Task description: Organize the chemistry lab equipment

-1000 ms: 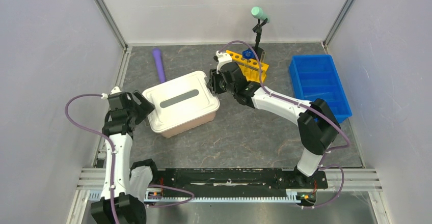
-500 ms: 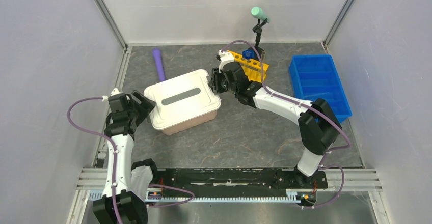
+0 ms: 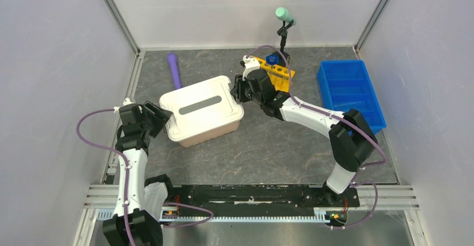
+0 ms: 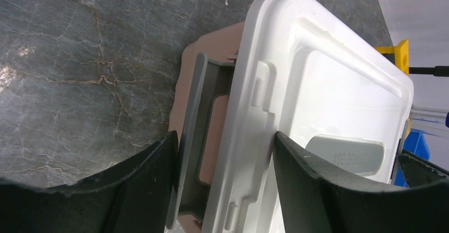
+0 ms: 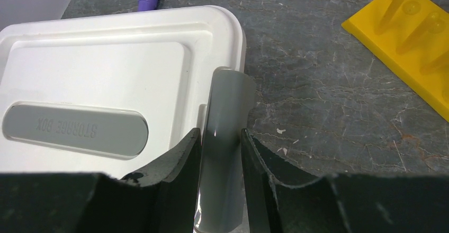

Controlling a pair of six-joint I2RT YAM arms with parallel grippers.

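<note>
A storage box with a white lid (image 3: 201, 107) and a tan body sits mid-table. My left gripper (image 3: 158, 116) is at its left end. In the left wrist view its jaws (image 4: 225, 137) press the grey left latch (image 4: 193, 137) on one side and the lid's rim (image 4: 254, 111) on the other. My right gripper (image 3: 237, 91) is at the right end, shut (image 5: 221, 132) on the raised grey right latch (image 5: 227, 106). A blue-capped tube (image 3: 272, 60) stands in the yellow rack (image 3: 279, 74) behind. What is inside the box is hidden.
A purple cylinder (image 3: 174, 70) lies behind the box on the left. A black stand with a mint-green top (image 3: 284, 14) rises behind the rack. A blue compartment bin (image 3: 349, 92) sits at the right. White walls enclose the table.
The left jaws have narrowed onto the box's left end. The box has shifted a little to the right, with both arms following it.
</note>
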